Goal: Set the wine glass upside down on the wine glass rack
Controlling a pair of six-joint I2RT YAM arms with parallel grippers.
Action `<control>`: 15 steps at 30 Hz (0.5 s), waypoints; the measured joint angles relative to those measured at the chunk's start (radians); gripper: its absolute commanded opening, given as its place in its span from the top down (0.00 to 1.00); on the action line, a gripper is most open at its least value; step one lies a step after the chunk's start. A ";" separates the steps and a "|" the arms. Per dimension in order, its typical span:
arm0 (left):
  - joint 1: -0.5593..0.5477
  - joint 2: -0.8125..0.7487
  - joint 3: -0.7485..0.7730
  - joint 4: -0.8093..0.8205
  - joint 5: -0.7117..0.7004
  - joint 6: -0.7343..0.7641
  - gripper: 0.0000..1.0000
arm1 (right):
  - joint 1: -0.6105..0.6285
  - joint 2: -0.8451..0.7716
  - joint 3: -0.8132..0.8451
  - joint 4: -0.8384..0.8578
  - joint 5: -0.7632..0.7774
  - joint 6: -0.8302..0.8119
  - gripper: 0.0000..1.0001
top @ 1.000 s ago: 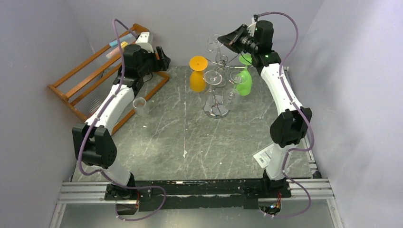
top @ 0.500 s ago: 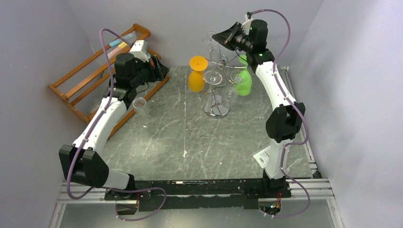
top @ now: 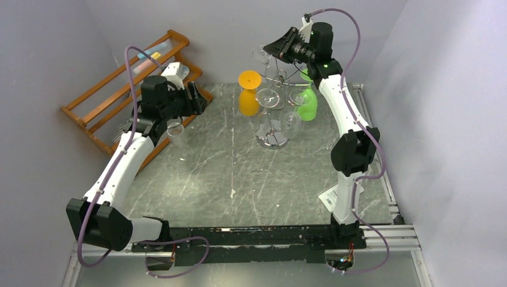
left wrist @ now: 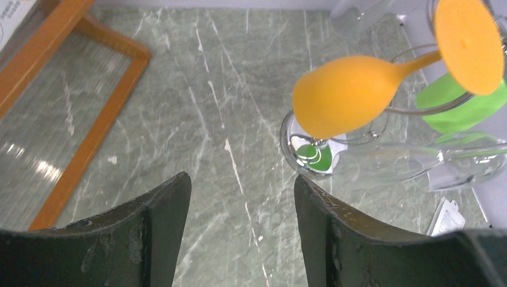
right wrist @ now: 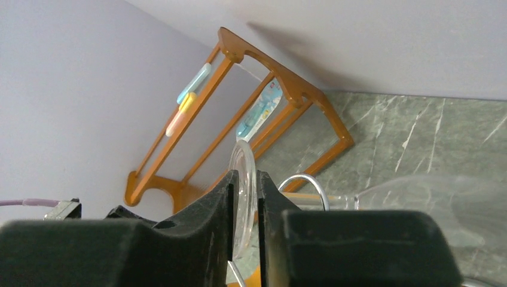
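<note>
- The left claw hangs open and empty over the worktop, near the wooden shelf. It is best kept well apart from the rack, so nothing gets knocked.
- The wine glass rack stands mid-worktop, with an orange glass and a green glass already hung bowl-down.
- At the far side, the right claw has its jaws close on either side of the foot of the clear wine glass. The stem runs by a loop of the rack. Whether the jaws pinch or have let go, I cannot tell.
- To do this step well, the claw should release only once the foot bears on the wire. It should part slowly, then draw straight back without touching the neighbouring glasses.
- Against a second ago, the left arm has drawn nearer, its elbow out to the near left and its claw off the shelf.
- The right claw has shifted leftward, farther over the rack.
</note>
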 measured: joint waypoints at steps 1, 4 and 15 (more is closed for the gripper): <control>0.000 -0.008 -0.007 -0.013 -0.003 0.002 0.32 | 0.000 0.001 0.010 -0.011 0.001 -0.009 0.76; 0.000 -0.017 -0.019 -0.041 -0.018 0.011 0.33 | 0.002 0.002 0.029 -0.041 0.002 -0.029 0.74; 0.000 -0.021 -0.042 -0.116 -0.071 0.053 0.34 | 0.007 0.016 0.042 -0.122 0.009 -0.083 0.69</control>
